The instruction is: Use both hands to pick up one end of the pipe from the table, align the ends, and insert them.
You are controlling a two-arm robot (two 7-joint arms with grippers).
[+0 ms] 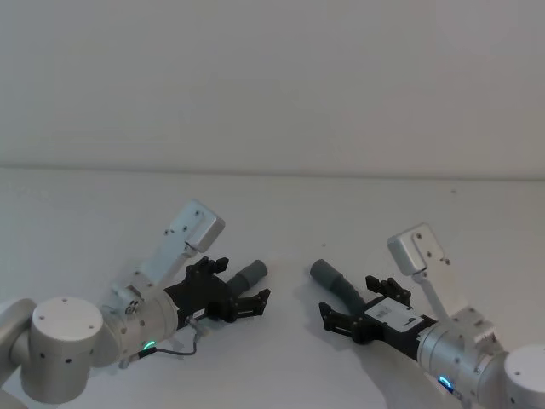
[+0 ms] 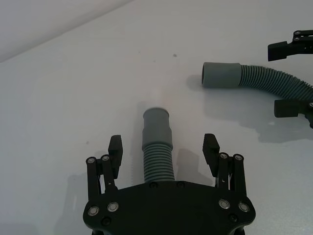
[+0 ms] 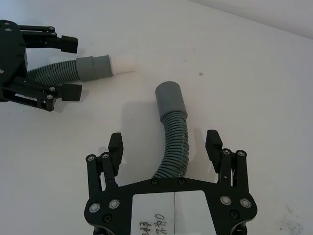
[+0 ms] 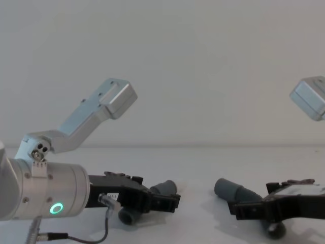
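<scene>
Now the left gripper (image 2: pixel 163 146) and right gripper (image 3: pixel 165 143) each straddle a pipe piece (image 2: pixel 158 164), fingers (image 2: pixel 115 147) spread; best to close squarely on the ribs behind the collars (image 2: pixel 156 125).

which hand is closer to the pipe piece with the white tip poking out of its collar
Left. The left hand is open and straddles that pipe piece; the right hand is farther off, open and straddling the other pipe piece.
</scene>
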